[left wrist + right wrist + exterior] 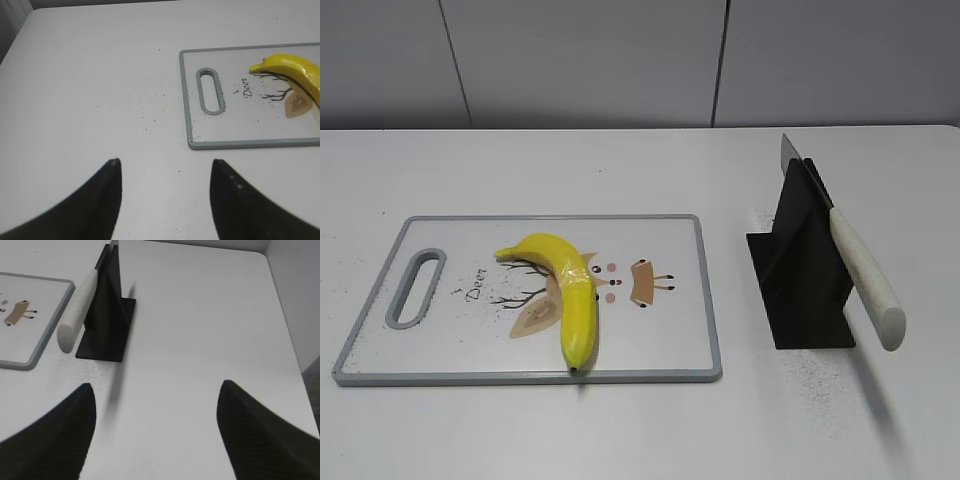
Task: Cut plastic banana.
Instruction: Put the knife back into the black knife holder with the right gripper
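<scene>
A yellow plastic banana [570, 295] lies on a white cutting board [450, 345] with a grey rim and a deer print, left of centre. A knife with a white handle [865, 280] rests slanted in a black stand [800, 275] to the right of the board. In the left wrist view my left gripper [165, 165] is open and empty over bare table, left of the board [250, 144], with the banana at the far right. My right gripper [157, 387] is open and empty over bare table, near the knife handle [77, 305] and stand [107, 315]. Neither gripper shows in the exterior view.
The white table [640, 430] meets a grey wall at the back. The board has a handle slot [415, 288] at its left end. The table's right edge [287, 340] shows in the right wrist view.
</scene>
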